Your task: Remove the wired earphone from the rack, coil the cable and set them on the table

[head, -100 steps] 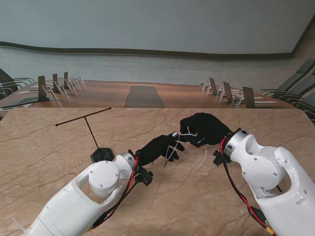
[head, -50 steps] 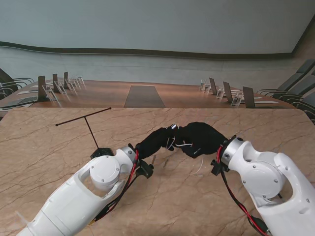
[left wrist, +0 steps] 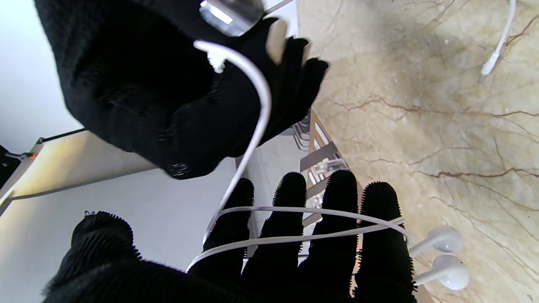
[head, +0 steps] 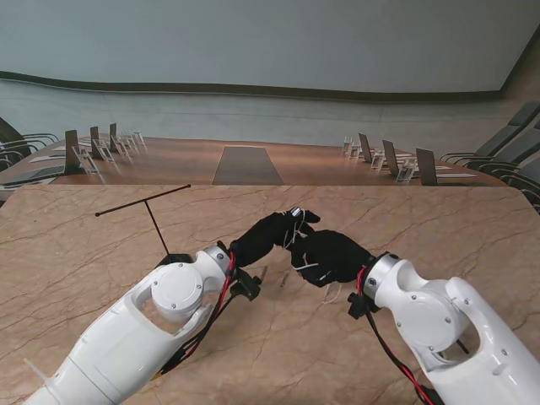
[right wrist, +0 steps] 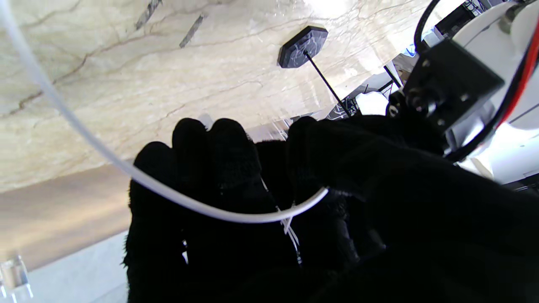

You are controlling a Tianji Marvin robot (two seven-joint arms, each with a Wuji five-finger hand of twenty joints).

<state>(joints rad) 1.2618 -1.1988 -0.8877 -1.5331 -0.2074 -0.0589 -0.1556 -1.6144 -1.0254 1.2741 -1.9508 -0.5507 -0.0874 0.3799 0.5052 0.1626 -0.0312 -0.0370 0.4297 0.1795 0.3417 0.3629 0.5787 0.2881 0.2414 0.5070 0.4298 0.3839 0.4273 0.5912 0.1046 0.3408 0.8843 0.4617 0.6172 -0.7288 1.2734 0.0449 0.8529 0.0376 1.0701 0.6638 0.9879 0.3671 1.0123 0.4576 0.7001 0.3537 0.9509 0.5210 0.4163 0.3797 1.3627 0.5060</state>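
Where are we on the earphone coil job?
Done: earphone is off the rack, which stands bare. In hand: cable looped twice across the left hand fingers, earbuds dangling; right hand feeds the next stretch. Left: finish winding the loose tail, then set the coil on the table.

**3 views, 1 shared spot**

The stand view looks down from above the shoulders over the worktop (head: 101,253). The 2 wrist views sit very close, looking along the fingers. All 3 share the meeting left hand (head: 268,238) and right hand (head: 331,256).
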